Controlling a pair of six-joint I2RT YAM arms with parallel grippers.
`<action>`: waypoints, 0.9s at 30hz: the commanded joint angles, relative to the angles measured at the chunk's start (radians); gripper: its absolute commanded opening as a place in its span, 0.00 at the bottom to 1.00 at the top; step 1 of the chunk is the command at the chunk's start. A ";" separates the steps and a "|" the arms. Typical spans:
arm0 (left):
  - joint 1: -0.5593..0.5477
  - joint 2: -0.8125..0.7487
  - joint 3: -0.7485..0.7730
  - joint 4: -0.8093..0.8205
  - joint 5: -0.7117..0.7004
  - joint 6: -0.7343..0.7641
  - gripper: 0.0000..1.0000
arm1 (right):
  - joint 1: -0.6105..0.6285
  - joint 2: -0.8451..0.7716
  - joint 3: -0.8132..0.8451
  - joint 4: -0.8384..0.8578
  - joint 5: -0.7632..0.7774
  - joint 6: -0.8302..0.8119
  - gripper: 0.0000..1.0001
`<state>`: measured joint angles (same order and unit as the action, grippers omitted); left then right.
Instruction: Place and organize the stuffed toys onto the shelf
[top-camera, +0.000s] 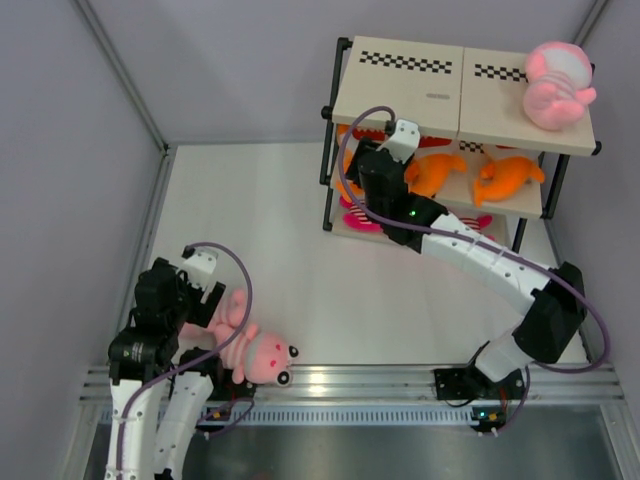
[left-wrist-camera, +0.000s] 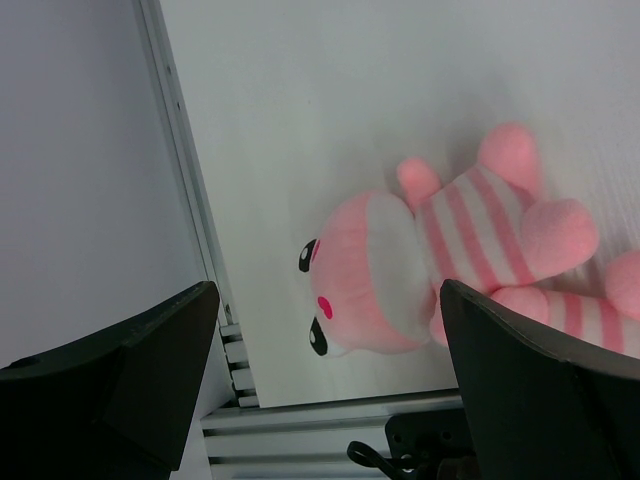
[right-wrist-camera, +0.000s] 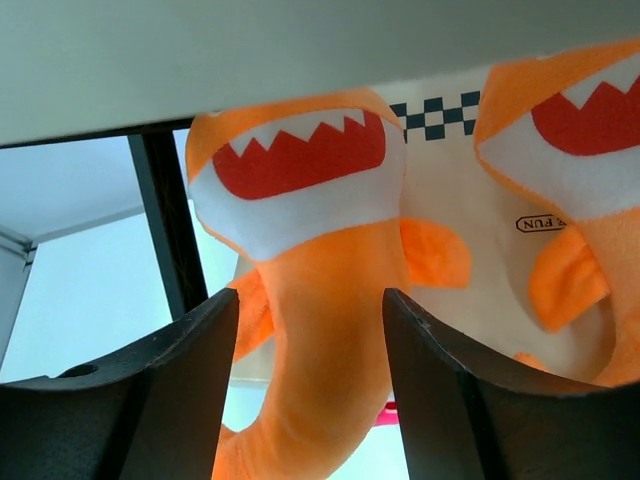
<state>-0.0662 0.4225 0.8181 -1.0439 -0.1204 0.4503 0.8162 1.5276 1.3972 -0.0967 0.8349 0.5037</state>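
On the middle tier of the shelf (top-camera: 400, 90), at its left end beside a black post (right-wrist-camera: 165, 220), an orange shark (right-wrist-camera: 300, 200) has its soft body between the right gripper's part-open fingers, close under the top board. A second shark (right-wrist-camera: 570, 150) is laid just to its right. A striped pink doll (top-camera: 555, 85) is set at the top board's right edge. At the near left, a second doll (left-wrist-camera: 400, 260) is laid on the smooth white table (top-camera: 300, 230), near the aluminium rail (left-wrist-camera: 300, 440), with the left gripper (left-wrist-camera: 328, 290) held wide open over it. Open table surface is seen between this doll and the shelf.

Blk/wht arms (top-camera: 470, 255), purple cables (top-camera: 249, 290).
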 joint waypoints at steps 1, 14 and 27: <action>0.006 -0.011 -0.007 0.012 0.001 0.011 0.99 | 0.026 -0.072 0.014 0.005 -0.005 -0.033 0.60; 0.006 -0.008 0.007 0.012 -0.002 0.005 0.99 | 0.051 -0.067 -0.095 -0.009 0.000 0.067 0.51; 0.006 -0.007 0.004 0.008 -0.007 0.014 0.99 | 0.044 -0.015 -0.090 0.088 0.141 0.153 0.00</action>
<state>-0.0662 0.4210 0.8146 -1.0439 -0.1204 0.4534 0.8574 1.4967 1.2957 -0.0715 0.9043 0.6147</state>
